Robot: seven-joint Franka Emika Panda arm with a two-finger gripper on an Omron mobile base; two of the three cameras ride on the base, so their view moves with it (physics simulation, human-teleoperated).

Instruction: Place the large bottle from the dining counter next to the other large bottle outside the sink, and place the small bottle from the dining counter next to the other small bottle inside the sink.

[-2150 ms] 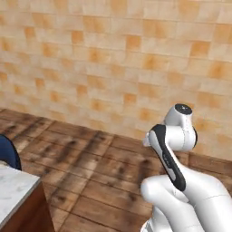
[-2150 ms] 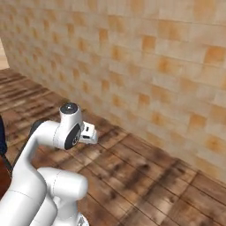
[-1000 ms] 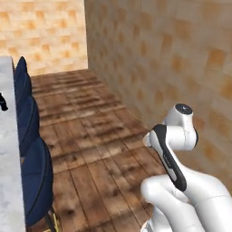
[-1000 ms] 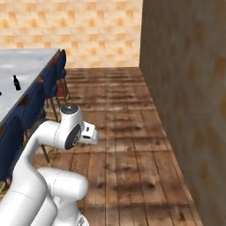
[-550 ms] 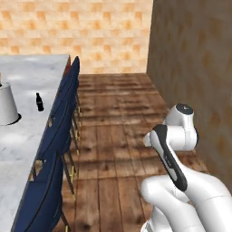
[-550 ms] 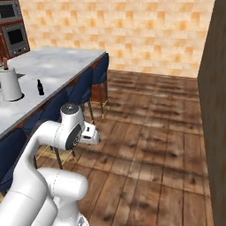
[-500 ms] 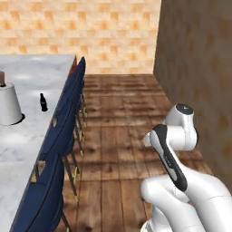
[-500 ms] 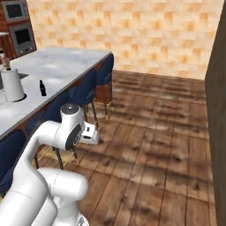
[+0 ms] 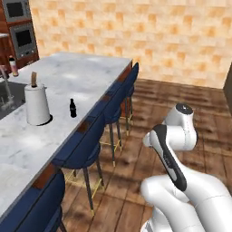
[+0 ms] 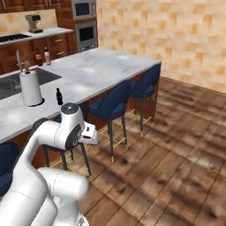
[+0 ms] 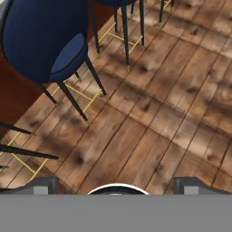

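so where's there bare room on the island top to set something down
The far end of the dining counter is bare marble, and so is the near stretch toward the stools. It is taken up only where the small black bottle stands a little apart from the paper towel roll, and by the sink and the two bottles behind it.

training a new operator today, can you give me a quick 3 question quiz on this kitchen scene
1. True or false: the small black bottle stands upright on the dining counter, beside the white paper towel roll.
2. What do the gripper fingers hang over in the hand view? A) the sink B) the wooden floor C) the counter top
3. What colour are the stools along the counter's edge?

Key
1. True: it stands apart from the roll, touching nothing else.
2. B: bare floorboards lie beyond the wide-open fingers, with a stool at upper left.
3. Dark blue.
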